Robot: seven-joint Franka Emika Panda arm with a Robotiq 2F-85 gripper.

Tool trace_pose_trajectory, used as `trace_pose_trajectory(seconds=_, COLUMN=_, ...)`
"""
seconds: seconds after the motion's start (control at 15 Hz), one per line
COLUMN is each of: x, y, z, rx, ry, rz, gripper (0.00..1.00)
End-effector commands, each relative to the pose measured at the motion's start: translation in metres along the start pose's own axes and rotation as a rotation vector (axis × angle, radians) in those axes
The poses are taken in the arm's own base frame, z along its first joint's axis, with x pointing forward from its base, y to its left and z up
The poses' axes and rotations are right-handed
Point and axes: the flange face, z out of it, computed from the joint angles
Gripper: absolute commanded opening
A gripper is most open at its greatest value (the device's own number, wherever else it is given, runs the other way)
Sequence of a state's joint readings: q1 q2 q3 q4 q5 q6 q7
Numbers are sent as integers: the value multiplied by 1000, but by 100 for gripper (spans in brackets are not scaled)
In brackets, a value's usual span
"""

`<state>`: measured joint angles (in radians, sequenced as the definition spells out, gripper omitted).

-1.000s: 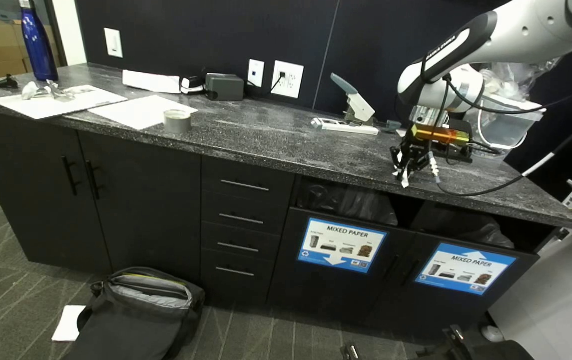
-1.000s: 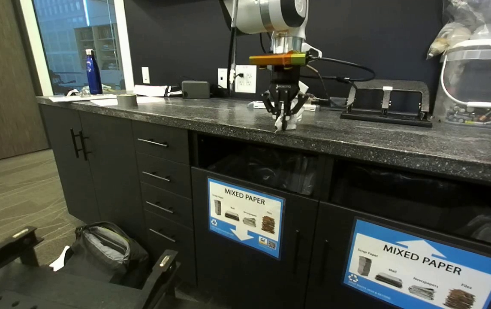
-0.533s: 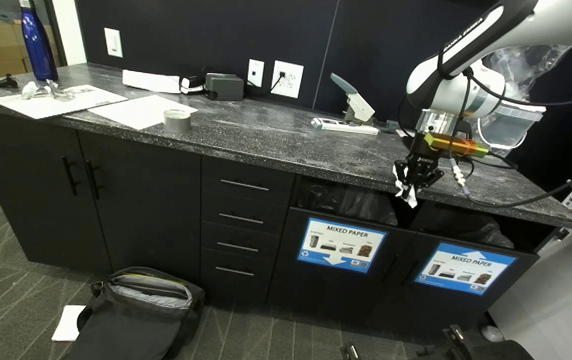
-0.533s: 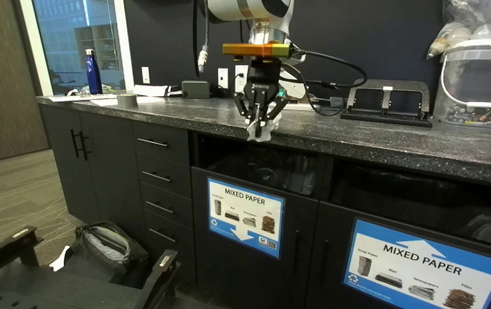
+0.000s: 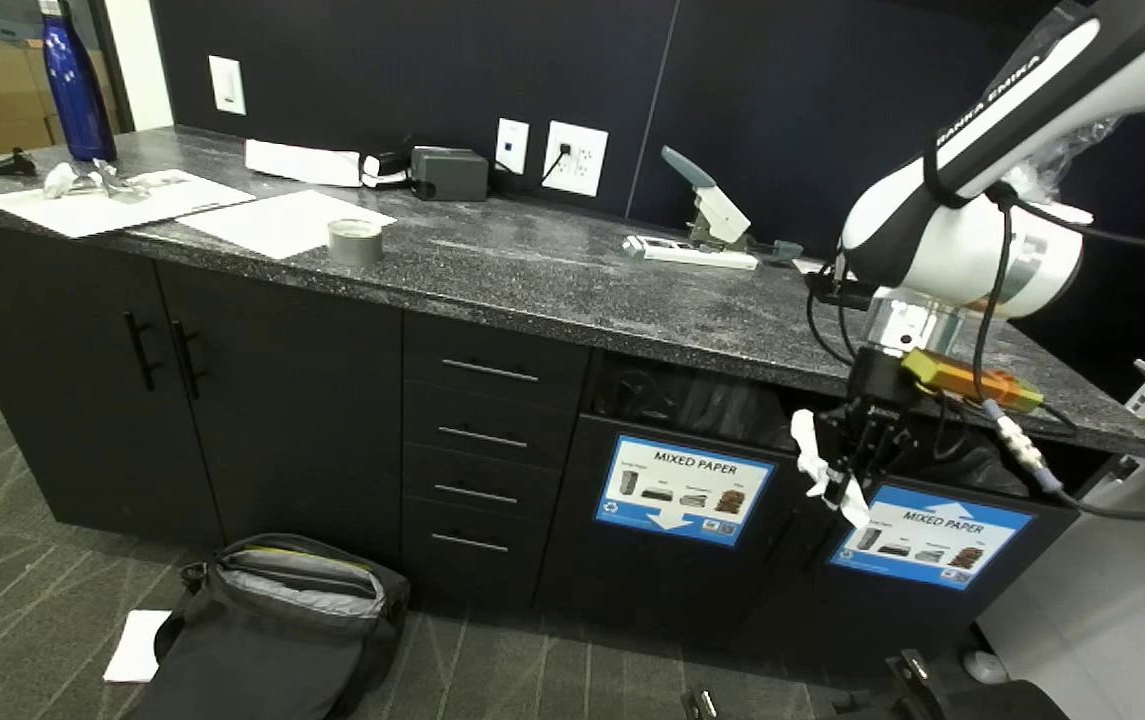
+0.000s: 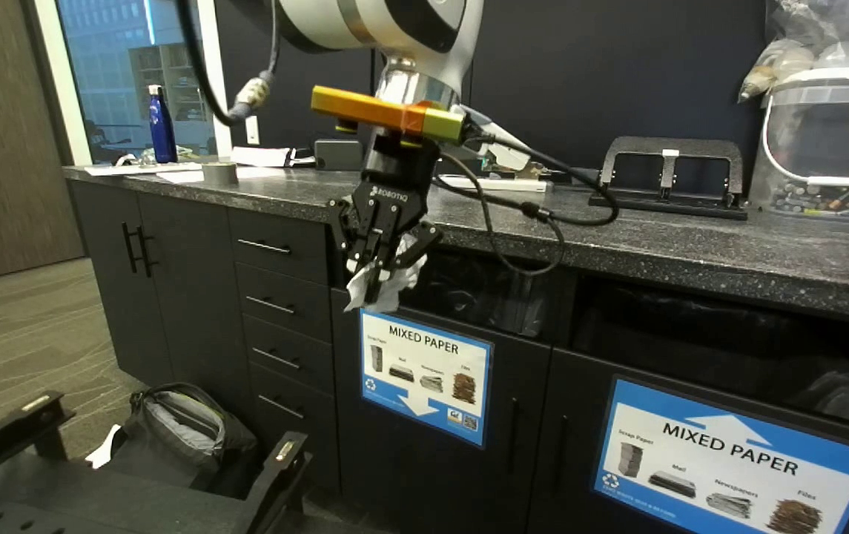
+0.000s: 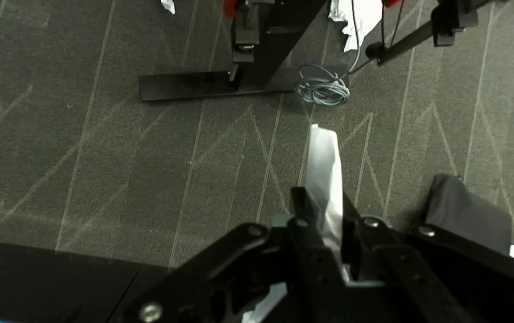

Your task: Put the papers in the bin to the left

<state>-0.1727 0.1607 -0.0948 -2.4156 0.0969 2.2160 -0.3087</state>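
My gripper [image 5: 840, 480] is shut on a crumpled white paper [image 5: 806, 445], also visible in an exterior view [image 6: 402, 285]. In the wrist view the paper [image 7: 325, 166] sticks out between the fingertips [image 7: 324, 202]. The gripper hangs tilted in front of the cabinet, below the counter's front edge. The left bin opening [image 5: 732, 405] has a dark plastic liner; it also shows in an exterior view [image 6: 468, 289]. The right bin opening [image 6: 691, 334] is beside it. Crumpled papers [image 5: 82, 180] lie on a flat sheet at the counter's far left, with another sheet [image 5: 277, 222] beside it.
The counter [image 5: 532, 270] overhangs the bin openings. On it stand a tape roll [image 5: 354, 243], a stapler [image 5: 717, 215], a hole punch [image 6: 669, 178] and a clear bucket [image 6: 824, 141]. A bag [image 5: 282, 630] lies on the floor. The arm's cable [image 6: 513, 267] hangs in a loop.
My gripper has moved off the counter, outward past its front edge and downward, with the paper still held. It has also tilted. The other things stay where they were.
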Motion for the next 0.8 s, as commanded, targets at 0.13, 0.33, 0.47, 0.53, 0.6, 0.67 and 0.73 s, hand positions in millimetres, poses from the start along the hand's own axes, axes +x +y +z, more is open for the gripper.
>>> trace_pose_trajectory(seconds=0.13, x=13, y=-2, z=58, rx=-71, ry=126, rz=-50, gripper=17)
trace_pose_trajectory(seconds=0.33, x=47, y=-7, z=79, rx=-98, ry=219, rz=-55, gripper=16)
trace_pose_trajectory(seconds=0.47, x=69, y=-12, z=84, rx=-126, ry=311, rz=-56, gripper=17)
trace_pose_trajectory(seconds=0.53, x=79, y=-15, z=83, rx=-124, ry=349, rz=-54, gripper=17)
trace_pose_trajectory(seconds=0.6, x=89, y=-17, z=82, rx=-128, ry=411, rz=-34, gripper=18)
trace_pose_trajectory(seconds=0.67, x=99, y=-19, z=81, rx=-124, ry=470, rz=-8, gripper=17)
trace_pose_trajectory(seconds=0.73, x=106, y=-21, z=80, rx=-120, ry=520, rz=12, gripper=17)
